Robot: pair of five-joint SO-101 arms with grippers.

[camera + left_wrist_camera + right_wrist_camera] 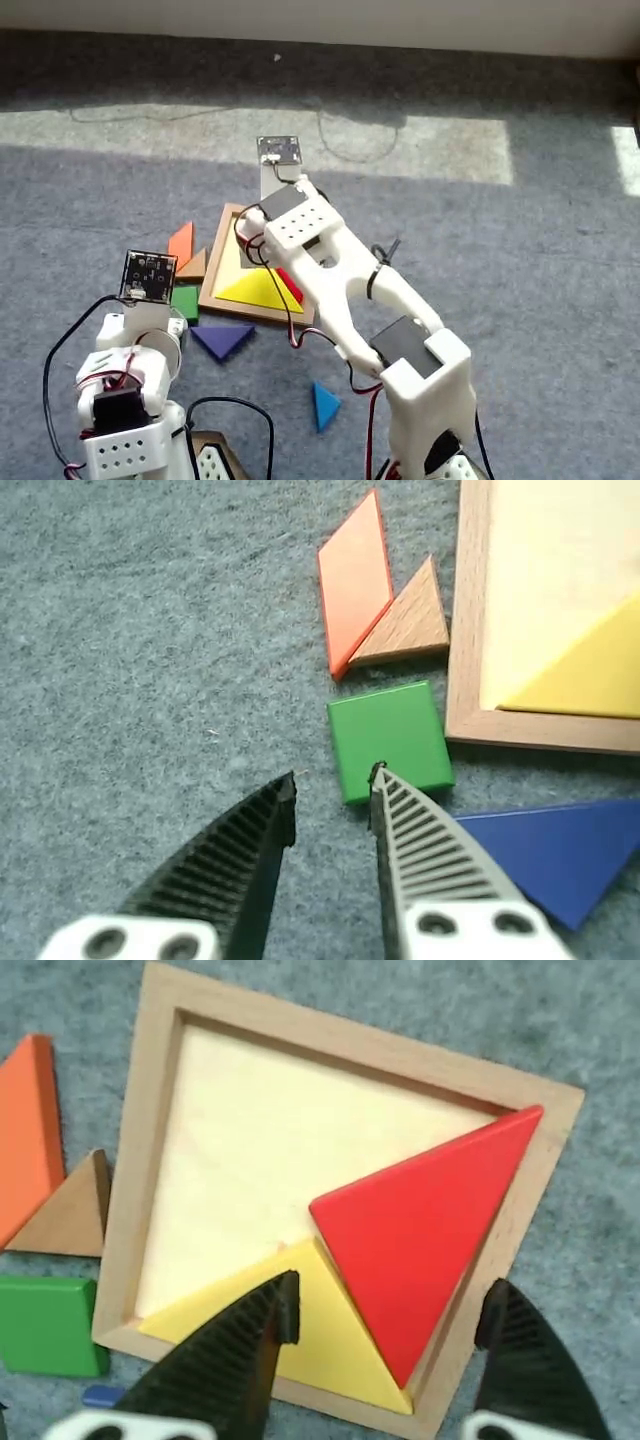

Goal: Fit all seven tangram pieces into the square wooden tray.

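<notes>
Straddling the red triangle [420, 1225], right pincer [392, 1295]: jaws wide apart, empty, probably poised to nudge the piece flat, since one tip appears to ride the tray [350, 1045] rim. Alongside, seated in the tray: yellow triangle [300, 1330], smooth painted wood. Left pincer [334, 777]: ribbed jaws slightly apart, empty, tips at the green square [390, 740]. Beyond it, on grey carpet [150, 630]: orange parallelogram [355, 580] touching bare-wood triangle [410, 620]. Beside one jaw: blue triangle [560, 850].

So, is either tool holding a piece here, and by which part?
Nothing is held. The left tool is open by the green square; the right tool is open over the red triangle, not gripping it.
</notes>
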